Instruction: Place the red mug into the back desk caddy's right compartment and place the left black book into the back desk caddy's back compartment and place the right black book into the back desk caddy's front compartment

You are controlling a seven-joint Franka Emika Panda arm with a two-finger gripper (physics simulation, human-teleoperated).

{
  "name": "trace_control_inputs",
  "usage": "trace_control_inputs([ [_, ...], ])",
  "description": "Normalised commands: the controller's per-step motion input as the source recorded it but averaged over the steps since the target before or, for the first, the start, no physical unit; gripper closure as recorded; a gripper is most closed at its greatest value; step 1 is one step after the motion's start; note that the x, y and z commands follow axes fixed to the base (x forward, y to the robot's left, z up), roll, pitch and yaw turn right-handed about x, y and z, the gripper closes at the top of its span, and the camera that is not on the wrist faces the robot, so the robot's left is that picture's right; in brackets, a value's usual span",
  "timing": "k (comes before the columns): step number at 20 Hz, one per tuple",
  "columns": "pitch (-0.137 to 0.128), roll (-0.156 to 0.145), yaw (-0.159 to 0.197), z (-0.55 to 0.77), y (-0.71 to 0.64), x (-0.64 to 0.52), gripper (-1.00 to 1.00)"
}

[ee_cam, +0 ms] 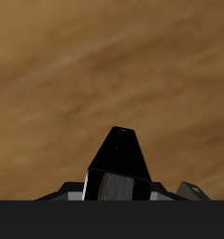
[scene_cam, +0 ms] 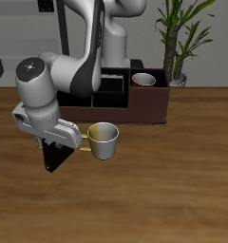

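Note:
My gripper (scene_cam: 57, 142) is shut on a plain black book (scene_cam: 55, 156), which hangs tilted just above the wooden table. I cannot tell which of the two black books it is. In the wrist view the same black book (ee_cam: 119, 161) juts out from between my gripper (ee_cam: 123, 192) over bare wood. The dark brown back desk caddy (scene_cam: 149, 106) stands farther back. The red mug (scene_cam: 142, 80), pale inside, stands upright in one of its end compartments. My arm hides part of the caddy, and no other black book shows.
A cream mug with a yellow handle (scene_cam: 104, 140) stands on the table right beside the held book. A potted plant (scene_cam: 179, 43) stands behind the caddy's end.

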Motion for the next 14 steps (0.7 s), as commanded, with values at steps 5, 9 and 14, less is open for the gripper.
trace_control_inputs([
  [5,-0.055,0.018,0.153,0.69,0.06,-0.04,1.0],
  [9,-0.12,-0.045,0.244,1.25,0.12,-0.29,1.0],
  [14,-0.055,0.033,0.179,0.72,0.22,-0.4,1.0],
])
